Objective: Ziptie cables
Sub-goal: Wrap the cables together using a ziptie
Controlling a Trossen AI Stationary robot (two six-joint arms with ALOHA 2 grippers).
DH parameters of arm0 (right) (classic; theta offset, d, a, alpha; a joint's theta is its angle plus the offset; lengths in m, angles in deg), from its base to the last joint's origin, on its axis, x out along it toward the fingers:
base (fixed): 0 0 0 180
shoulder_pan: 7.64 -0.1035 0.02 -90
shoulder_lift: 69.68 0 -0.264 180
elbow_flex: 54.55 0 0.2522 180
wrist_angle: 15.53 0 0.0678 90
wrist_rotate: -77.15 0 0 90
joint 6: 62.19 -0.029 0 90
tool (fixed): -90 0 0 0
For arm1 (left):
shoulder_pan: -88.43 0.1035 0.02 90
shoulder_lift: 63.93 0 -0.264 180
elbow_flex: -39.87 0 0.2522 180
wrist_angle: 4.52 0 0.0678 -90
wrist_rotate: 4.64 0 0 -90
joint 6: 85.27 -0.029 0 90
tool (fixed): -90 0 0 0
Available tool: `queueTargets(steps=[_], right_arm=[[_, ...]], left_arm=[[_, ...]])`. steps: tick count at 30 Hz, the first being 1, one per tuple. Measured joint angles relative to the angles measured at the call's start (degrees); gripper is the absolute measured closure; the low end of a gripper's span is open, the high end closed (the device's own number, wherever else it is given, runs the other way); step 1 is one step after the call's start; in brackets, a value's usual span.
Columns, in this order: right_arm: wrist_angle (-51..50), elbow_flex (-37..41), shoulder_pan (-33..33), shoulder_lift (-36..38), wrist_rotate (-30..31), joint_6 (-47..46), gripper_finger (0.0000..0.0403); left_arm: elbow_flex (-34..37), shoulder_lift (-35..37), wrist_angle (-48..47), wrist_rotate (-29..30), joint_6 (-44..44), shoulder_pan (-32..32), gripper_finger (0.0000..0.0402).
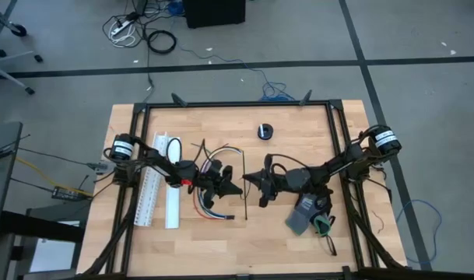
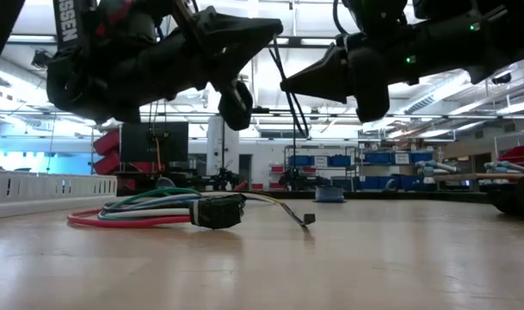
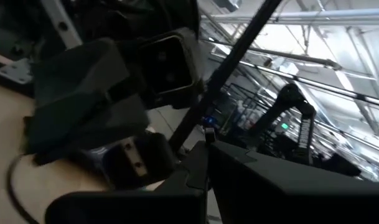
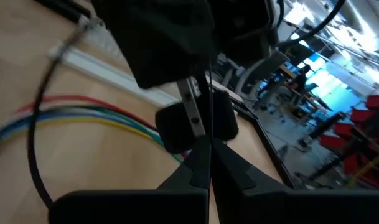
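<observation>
Both grippers, left gripper (image 1: 230, 185) and right gripper (image 1: 250, 180), hang closed mid-table, apparently pinching a ziptie (image 2: 289, 95) between them above the table. Cables (image 2: 137, 211) lie below on the left. Threading seems underway; next, lowering the strap around the bundle.

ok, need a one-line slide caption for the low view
Both grippers, left and right, shut and raised nose to nose over the cables lying on the table.
</observation>
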Motion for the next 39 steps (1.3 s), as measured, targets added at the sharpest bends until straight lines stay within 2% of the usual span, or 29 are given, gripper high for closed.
queueTargets(steps=[6, 11, 20, 28, 39], right_arm=[[-0.1, 0.0, -2.0, 0.0, 1.1, 0.1, 0.0403], [-0.1, 0.0, -3.6, 0.0, 4.7, 0.8, 0.0403], [0.1, 0.0, -4.0, 0.0, 4.6, 0.9, 0.0403], [1.4, 0.0, -5.7, 0.0, 4.5, 0.9, 0.0403], [2.3, 0.0, -7.5, 0.0, 4.7, 1.3, 0.0403]], left_arm=[[-0.1, 0.0, 0.0, -0.4, -0.9, 0.0, 0.0401], [-0.1, 0.0, 0.0, -0.9, -0.8, 0.0, 0.0401], [-0.1, 0.0, 0.0, -4.9, 0.3, 0.0, 0.0401], [0.0, 0.0, 0.0, -2.2, 1.9, 0.5, 0.0401], [-0.1, 0.0, 0.0, -1.7, 4.9, 0.7, 0.0401]])
